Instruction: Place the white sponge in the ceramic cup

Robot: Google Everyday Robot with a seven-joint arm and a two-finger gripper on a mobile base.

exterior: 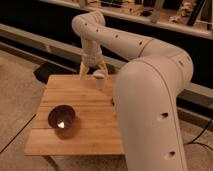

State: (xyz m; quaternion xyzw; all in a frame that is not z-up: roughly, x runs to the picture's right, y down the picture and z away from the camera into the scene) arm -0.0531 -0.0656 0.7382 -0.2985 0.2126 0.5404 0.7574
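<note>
Robot arm reaching over a wooden desk | pincer at the far edge, fingers spread apart, just left of the ceramic cup | white sponge not visible, perhaps already inside | maroon bowl well apart, near front | risk: a finger clipping the light cup could tip it off the edge.

Single high view behind the arm, looking down, wooden table mid-distance, gripper at far edge
</note>
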